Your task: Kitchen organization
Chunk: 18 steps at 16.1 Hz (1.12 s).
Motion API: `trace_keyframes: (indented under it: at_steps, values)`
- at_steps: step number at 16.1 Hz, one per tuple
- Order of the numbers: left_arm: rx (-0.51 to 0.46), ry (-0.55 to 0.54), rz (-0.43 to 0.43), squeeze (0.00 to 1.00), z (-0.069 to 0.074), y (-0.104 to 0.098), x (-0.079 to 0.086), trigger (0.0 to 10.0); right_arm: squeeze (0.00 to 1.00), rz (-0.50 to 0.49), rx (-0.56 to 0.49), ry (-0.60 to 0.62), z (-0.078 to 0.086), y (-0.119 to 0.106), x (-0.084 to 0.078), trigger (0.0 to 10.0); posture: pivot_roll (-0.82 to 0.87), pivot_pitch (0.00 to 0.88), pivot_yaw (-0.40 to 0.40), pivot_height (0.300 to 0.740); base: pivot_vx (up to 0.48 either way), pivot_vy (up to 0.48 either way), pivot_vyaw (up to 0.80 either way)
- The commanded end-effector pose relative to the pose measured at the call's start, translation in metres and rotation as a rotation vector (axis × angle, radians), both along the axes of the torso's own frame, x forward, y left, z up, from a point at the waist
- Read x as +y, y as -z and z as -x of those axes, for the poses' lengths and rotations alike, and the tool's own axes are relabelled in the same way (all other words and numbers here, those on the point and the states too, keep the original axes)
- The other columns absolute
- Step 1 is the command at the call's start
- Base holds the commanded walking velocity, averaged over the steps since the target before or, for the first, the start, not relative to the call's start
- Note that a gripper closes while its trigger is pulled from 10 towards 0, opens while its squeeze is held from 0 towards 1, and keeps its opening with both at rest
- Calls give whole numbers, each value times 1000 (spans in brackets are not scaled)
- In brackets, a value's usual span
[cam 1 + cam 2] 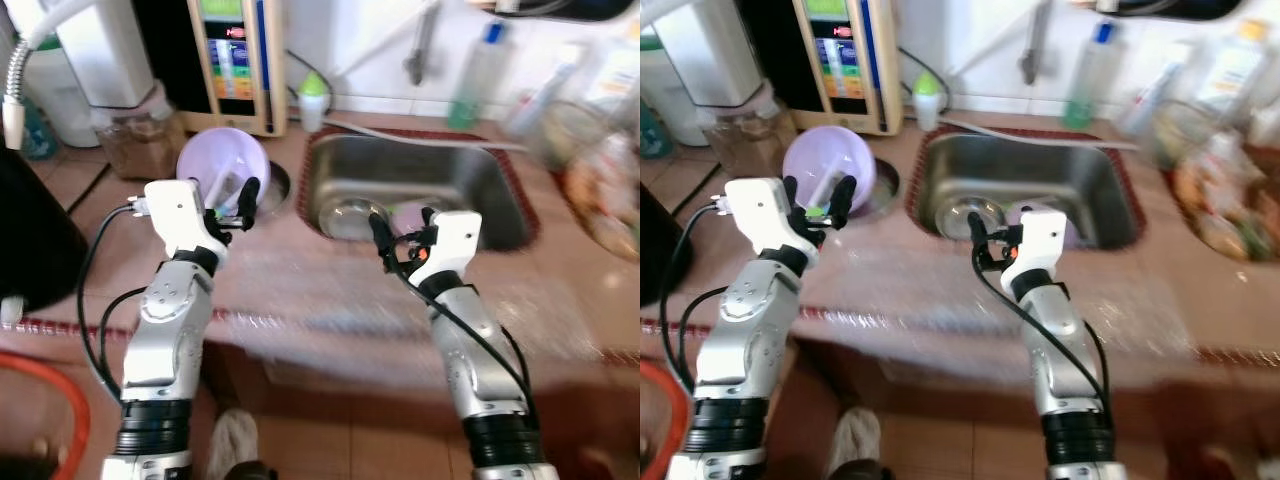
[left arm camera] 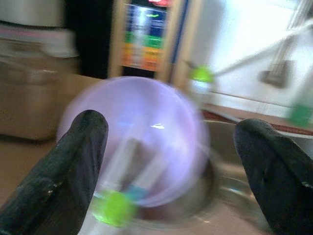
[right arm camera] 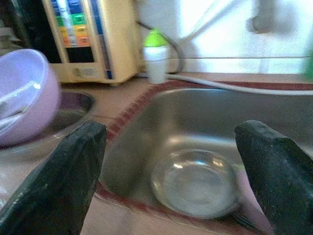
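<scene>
Left gripper: raised over the countertop, fingers spread wide, holding nothing, pointed at the lilac bowl.
Right gripper: at the near rim of the sink, fingers wide apart and empty, aimed into the basin.
Lilac bowl: left of the sink, tilted on its side against a round metal dish; pale utensils lay inside, one with a green end.
Sink: steel basin set in the counter, red-brown trim.
Glass bowl: upright on the sink floor, a lilac item just beside it.
Small bottle: white with green cap, behind the sink's left corner, beside the cream appliance.
Image quality: blurred throughout.
</scene>
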<state>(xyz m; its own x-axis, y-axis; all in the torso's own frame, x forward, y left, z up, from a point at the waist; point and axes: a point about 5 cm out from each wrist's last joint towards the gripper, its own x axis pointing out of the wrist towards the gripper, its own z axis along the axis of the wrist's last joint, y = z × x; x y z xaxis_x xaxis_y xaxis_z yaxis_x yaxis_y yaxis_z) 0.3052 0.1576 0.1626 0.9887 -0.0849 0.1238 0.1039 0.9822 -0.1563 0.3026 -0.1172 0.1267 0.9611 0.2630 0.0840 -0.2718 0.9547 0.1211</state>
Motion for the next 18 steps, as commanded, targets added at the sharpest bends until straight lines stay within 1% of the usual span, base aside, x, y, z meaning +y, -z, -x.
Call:
trace_keyframes:
  at_steps: [1, 4, 5, 8, 10, 14, 18]
  values:
    - [-4, -21, 11, 0, 1, -3, 4, 10000, 0, 1, -21, -16, -2, -4, 5, 10000, 72, 0, 13, 740, 371, 0, 0]
    - [-15, -19, 3, 0, 4, -4, 1, 10000, 0, 3, -18, -14, -2, -3, 5, 10000, 74, 0, 12, 740, 0, 0, 0]
    - [-18, -21, 13, 0, 5, -4, -1, 10000, 0, 3, -18, -14, -2, -3, 4, 10000, 76, 0, 10, 740, 0, 0, 0]
    - [1, -52, -5, 0, 7, 0, -1, 10000, 0, 4, -17, -15, -2, -3, 4, 10000, 75, 0, 9, 740, 0, 0, 0]
    - [3, -34, -5, 0, 8, 1, -2, 10000, 0, 17, -19, -17, -3, -3, 4, 10000, 72, 0, 7, 740, 0, 0, 0]
    - [4, -35, -6, 0, 8, 0, -4, 10000, 0, 18, -18, -14, -3, -2, 3, 10000, 70, 0, 9, 740, 0, -419, 0]
    - [8, -40, -10, 0, 8, 1, -2, 10000, 0, 21, -19, -14, -3, -2, 3, 10000, 70, 0, 9, 740, 0, -468, 0]
